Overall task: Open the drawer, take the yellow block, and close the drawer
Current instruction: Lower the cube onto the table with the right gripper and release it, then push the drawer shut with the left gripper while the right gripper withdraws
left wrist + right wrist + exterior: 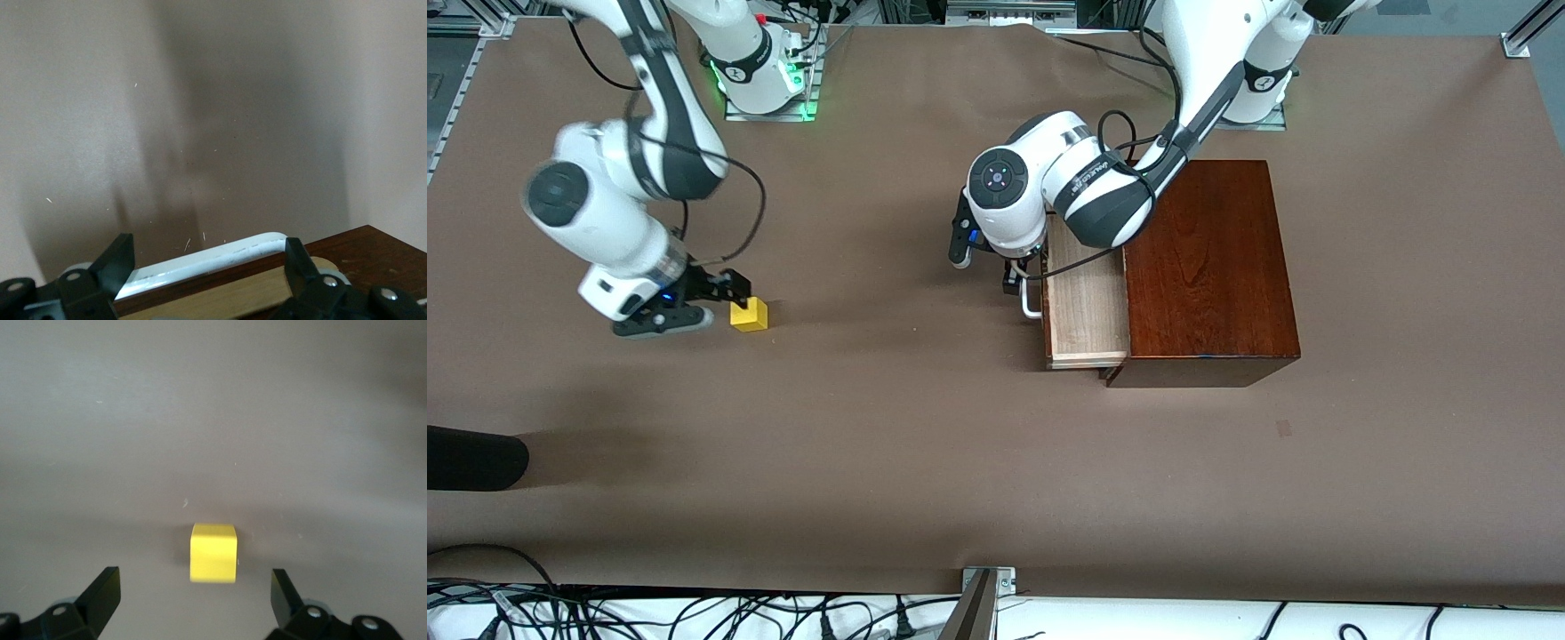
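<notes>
The yellow block (749, 315) (213, 553) rests on the brown table toward the right arm's end, well away from the wooden box (1209, 267). My right gripper (713, 302) (193, 587) is open, well above the table, with the block down past its fingertips and touching neither finger. The drawer (1085, 302) stands pulled out of the box, its pale inside showing and nothing visible in it. My left gripper (1014, 271) (208, 257) hangs at the drawer's white loop handle (1030, 302) (213, 260), open, with its fingers at the handle's two ends.
A black rounded object (471, 458) pokes in at the table's edge at the right arm's end, nearer the front camera. A camera mount (983, 596) sits at the front edge. Bare brown table lies between the block and the drawer.
</notes>
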### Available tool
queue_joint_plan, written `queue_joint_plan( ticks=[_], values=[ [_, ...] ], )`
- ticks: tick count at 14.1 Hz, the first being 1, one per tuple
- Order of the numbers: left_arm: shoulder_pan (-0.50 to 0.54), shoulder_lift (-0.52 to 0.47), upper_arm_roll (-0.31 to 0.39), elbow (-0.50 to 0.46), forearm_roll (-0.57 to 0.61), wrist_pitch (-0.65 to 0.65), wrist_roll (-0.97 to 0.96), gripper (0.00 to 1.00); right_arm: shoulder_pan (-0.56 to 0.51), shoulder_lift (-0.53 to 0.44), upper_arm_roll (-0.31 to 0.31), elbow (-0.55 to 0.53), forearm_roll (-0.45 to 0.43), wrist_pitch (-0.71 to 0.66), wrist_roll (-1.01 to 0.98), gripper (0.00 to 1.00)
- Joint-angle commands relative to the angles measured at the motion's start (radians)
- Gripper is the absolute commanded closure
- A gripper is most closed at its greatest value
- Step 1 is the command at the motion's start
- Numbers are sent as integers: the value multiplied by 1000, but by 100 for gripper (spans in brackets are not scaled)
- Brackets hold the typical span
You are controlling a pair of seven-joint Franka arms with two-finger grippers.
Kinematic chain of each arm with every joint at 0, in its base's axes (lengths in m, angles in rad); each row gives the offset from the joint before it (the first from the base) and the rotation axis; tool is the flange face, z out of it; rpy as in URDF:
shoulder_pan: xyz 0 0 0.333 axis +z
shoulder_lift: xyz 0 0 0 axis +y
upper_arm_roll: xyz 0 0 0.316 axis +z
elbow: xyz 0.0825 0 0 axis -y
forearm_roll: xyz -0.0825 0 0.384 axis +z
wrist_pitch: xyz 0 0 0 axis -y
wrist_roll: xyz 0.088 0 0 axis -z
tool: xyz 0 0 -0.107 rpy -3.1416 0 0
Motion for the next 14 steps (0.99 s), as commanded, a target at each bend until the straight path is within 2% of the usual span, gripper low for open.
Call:
queue_joint_plan(
  ticks=[1, 3, 5, 10, 14],
  values=[
    [64, -43, 26, -17, 34, -153, 23, 0, -18, -55, 15, 144, -6, -190, -37, 0],
    [76, -58, 25, -14, 34, -196, 25, 0, -6, -60, 8, 279, -1, -372, -49, 0],
    [78, -72, 25, -14, 34, -237, 26, 0, 8, -60, 6, 388, -1, -487, -56, 0],
    [120, -80, 26, -14, 44, -288, 26, 0, 9, -96, 18, 410, -3, -505, -51, 0],
    [131, -92, 28, -16, 84, -299, 25, 0, 9, -101, 3, 416, 2, -506, -62, 0]
  ],
)
